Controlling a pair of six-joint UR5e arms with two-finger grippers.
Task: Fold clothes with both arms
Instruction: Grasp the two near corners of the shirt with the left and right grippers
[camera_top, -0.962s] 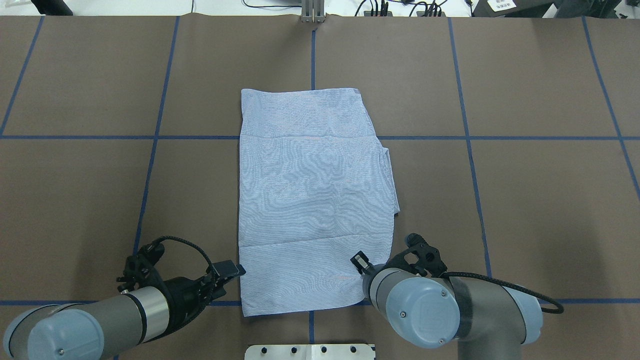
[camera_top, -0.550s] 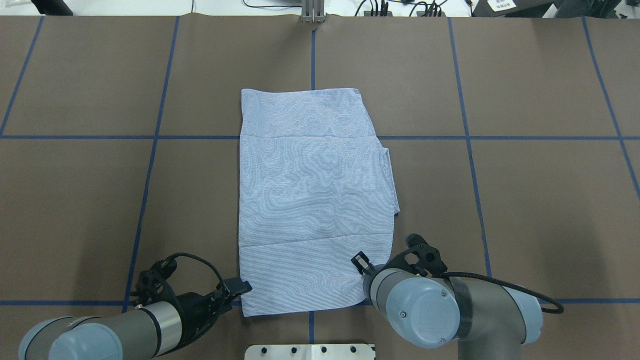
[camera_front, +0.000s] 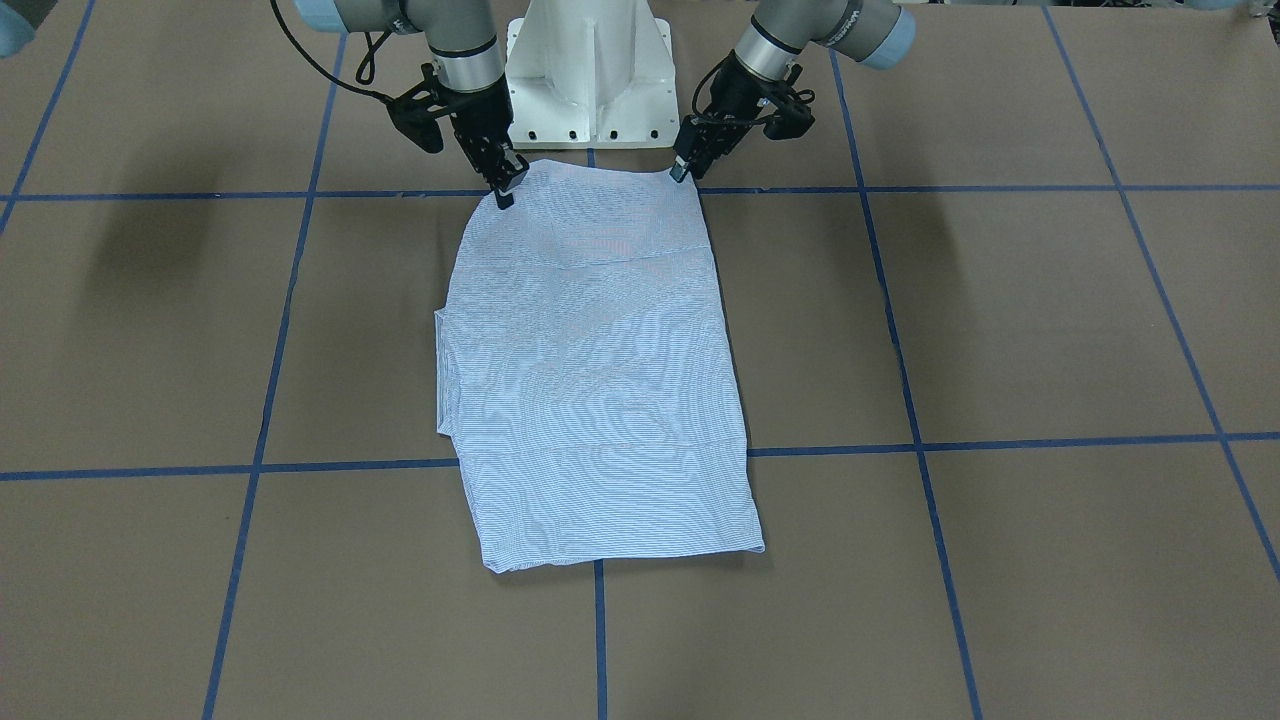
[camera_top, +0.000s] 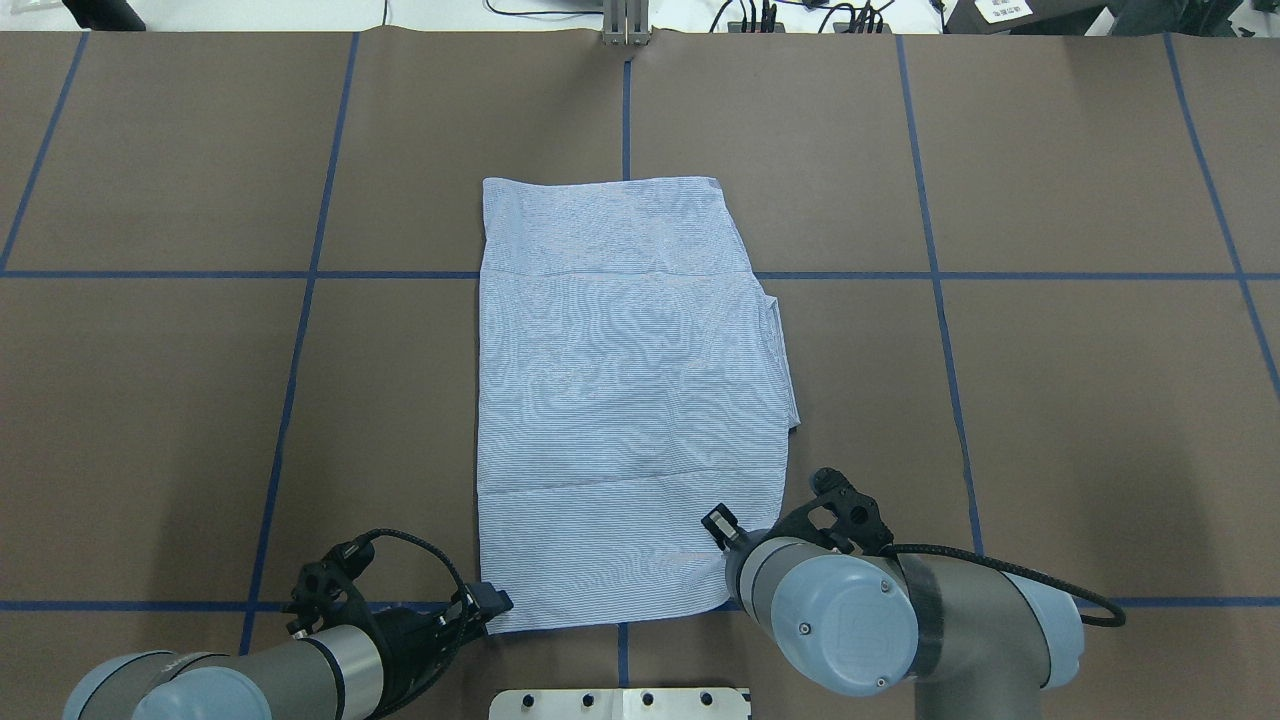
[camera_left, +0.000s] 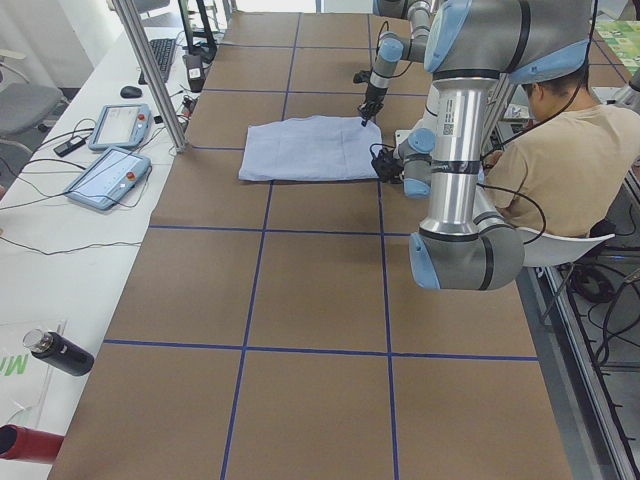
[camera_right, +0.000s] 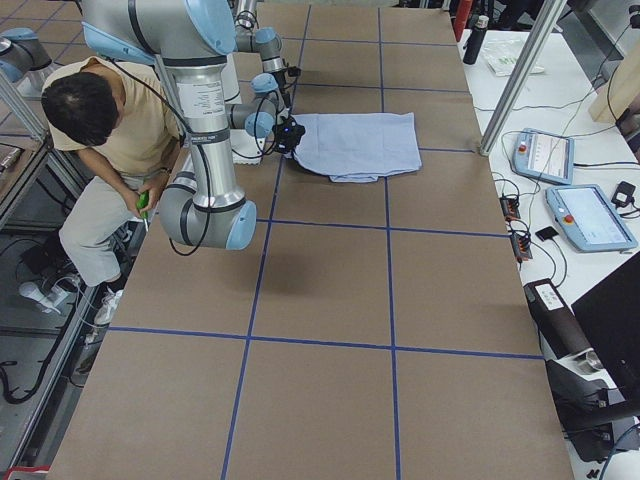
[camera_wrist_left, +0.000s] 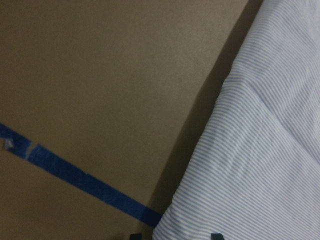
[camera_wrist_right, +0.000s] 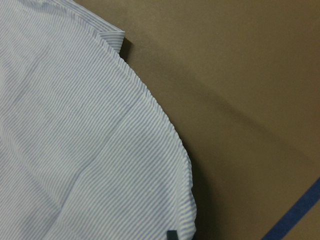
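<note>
The clothes are one striped light blue shirt (camera_top: 625, 400), folded into a long rectangle flat on the brown table (camera_top: 1000, 400). My left gripper (camera_top: 490, 603) is at the shirt's near left corner. In the left wrist view its two fingertips (camera_wrist_left: 215, 235) stand apart, open, with the cloth corner (camera_wrist_left: 260, 150) between them. My right gripper (camera_front: 505, 192) sits on the near right corner, hidden under its own arm in the overhead view. In the right wrist view a single dark tip (camera_wrist_right: 171, 233) rests on the cloth edge (camera_wrist_right: 75, 150), so it looks shut on the shirt.
The white pedestal base (camera_front: 590, 60) stands just behind the shirt's near edge. A seated person (camera_left: 560, 160) is beside the robot. Two control pendants (camera_left: 105, 175) and a bottle (camera_left: 55, 352) lie on the white bench beyond the table's far edge.
My left gripper has moved toward the robot and rightward along the shirt's left edge to its near corner. The right arm and the shirt have not moved.
</note>
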